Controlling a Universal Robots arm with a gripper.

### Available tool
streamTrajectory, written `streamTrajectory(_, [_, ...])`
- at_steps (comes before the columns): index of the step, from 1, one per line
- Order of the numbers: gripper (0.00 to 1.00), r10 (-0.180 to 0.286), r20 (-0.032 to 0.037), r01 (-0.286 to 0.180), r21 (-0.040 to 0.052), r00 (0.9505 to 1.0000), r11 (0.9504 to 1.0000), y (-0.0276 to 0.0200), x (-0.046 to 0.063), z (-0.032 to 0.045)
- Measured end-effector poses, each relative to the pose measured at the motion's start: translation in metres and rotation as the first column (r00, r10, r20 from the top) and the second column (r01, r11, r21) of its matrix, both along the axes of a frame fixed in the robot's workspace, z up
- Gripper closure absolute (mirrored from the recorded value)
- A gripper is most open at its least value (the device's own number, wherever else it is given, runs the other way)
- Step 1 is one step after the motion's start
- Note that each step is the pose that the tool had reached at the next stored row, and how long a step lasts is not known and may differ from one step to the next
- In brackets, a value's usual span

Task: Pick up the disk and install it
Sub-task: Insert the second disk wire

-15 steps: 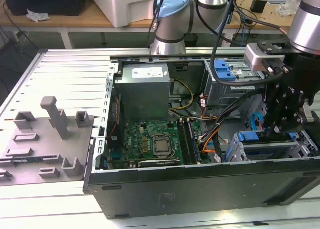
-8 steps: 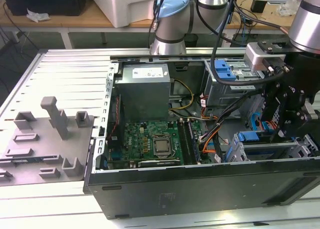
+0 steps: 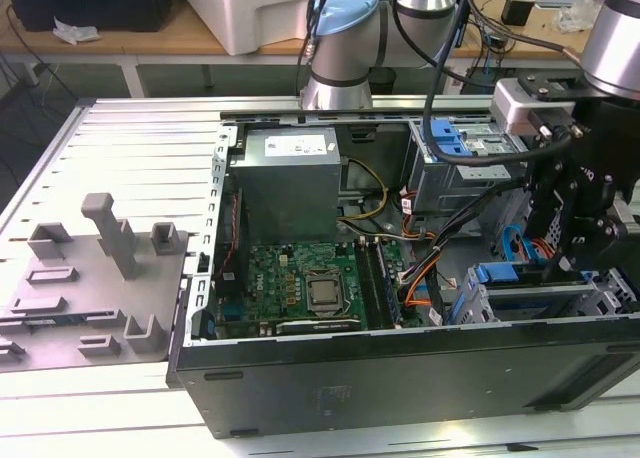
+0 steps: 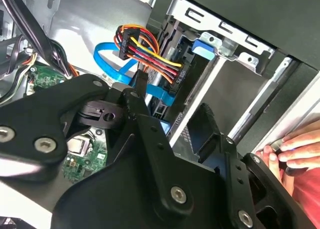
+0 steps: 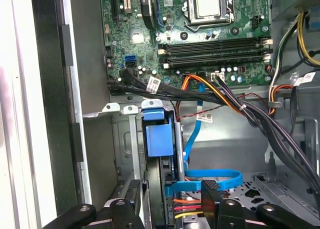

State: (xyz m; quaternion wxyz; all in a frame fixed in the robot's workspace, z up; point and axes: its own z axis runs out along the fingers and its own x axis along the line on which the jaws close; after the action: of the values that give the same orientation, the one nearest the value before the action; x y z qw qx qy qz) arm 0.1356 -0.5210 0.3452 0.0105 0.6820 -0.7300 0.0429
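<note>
In the first wrist view the disk (image 5: 167, 181) stands on edge in a slot of the grey drive cage (image 5: 131, 139), with its blue carrier bracket (image 5: 159, 139) facing up. My gripper (image 5: 172, 199) is open, one black finger (image 5: 134, 199) on each side of the disk's near end. The second wrist view shows the same dark disk (image 4: 165, 96) between my fingers (image 4: 205, 121), below the cage's blue tab (image 4: 202, 45). In the exterior view my gripper (image 3: 560, 258) reaches down into the open computer case (image 3: 400, 378) at the exterior view's right, over the drive cage (image 3: 530, 303).
A bundle of orange, red and yellow power wires (image 4: 150, 54) and a flat blue data cable (image 5: 210, 179) lie right beside the disk. The motherboard (image 3: 300, 288) and power supply (image 3: 290, 178) fill the rest of the case. A person's hand (image 4: 295, 149) rests outside the case wall.
</note>
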Motion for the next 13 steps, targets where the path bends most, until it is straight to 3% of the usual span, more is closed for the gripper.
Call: streamTrajectory(13, [0.4, 0.0, 0.0039, 0.0, 0.0001, 1.0, 1.0, 0.0001, -0.007, 0.0173])
